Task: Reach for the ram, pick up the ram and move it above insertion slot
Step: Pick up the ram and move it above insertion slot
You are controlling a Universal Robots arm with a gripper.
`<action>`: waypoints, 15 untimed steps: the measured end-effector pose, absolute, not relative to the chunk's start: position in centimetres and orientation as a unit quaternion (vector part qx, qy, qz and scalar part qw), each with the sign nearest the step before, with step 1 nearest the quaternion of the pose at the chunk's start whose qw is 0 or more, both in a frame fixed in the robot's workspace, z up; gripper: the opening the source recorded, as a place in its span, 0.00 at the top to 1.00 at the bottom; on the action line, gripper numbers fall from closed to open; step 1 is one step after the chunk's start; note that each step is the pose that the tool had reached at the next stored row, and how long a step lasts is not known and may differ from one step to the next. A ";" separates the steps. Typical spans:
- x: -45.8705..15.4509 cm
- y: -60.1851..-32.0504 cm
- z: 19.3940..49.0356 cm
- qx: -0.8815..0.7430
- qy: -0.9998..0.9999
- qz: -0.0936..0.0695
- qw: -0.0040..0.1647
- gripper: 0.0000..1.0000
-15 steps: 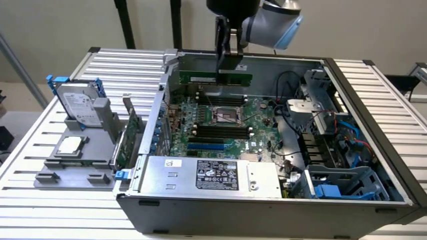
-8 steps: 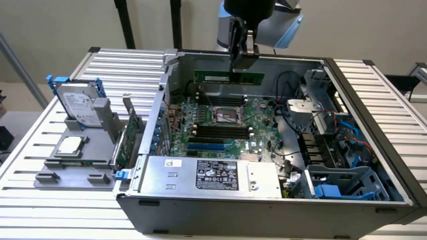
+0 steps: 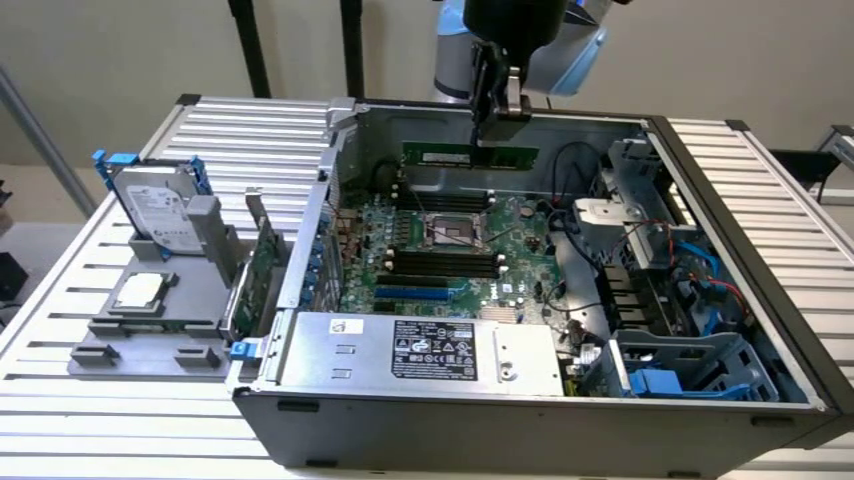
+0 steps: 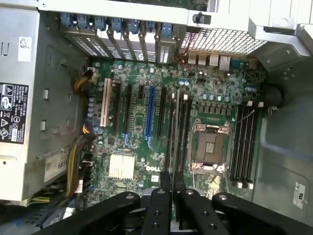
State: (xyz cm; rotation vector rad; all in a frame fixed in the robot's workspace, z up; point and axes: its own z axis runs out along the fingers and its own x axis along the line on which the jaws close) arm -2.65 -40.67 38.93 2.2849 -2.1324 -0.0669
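The ram (image 3: 454, 156), a long thin green stick, hangs level high over the middle of the board in the open computer case. My gripper (image 3: 497, 138) comes down from above and is shut on the ram's upper edge, right of its middle. In the wrist view the ram (image 4: 175, 132) is seen edge-on, running out from between the black fingers (image 4: 161, 196). Under it lies the motherboard (image 3: 514, 235) with its black memory slots (image 3: 441, 262) on either side of the processor socket (image 3: 451, 230). In the wrist view the ram's edge lies over the slots (image 4: 185, 132) beside the socket (image 4: 209, 147).
The case walls (image 3: 747, 230) ring the board. A power supply (image 3: 414, 350) sits at the front, with cables and a blue drive cage (image 3: 667, 375) on the exterior view's right. Outside, on the left, stand a hard drive (image 3: 154, 205), an upright expansion card (image 3: 264, 265) and a grey fixture (image 3: 140, 330).
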 end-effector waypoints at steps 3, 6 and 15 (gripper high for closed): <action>-2.6 -40.7 38.8 0.723 -0.691 -0.023 0.005 0.86; -2.6 -40.7 38.8 0.714 -0.700 -0.024 0.005 0.86; -2.6 -40.7 38.8 0.714 -0.700 -0.023 0.005 0.86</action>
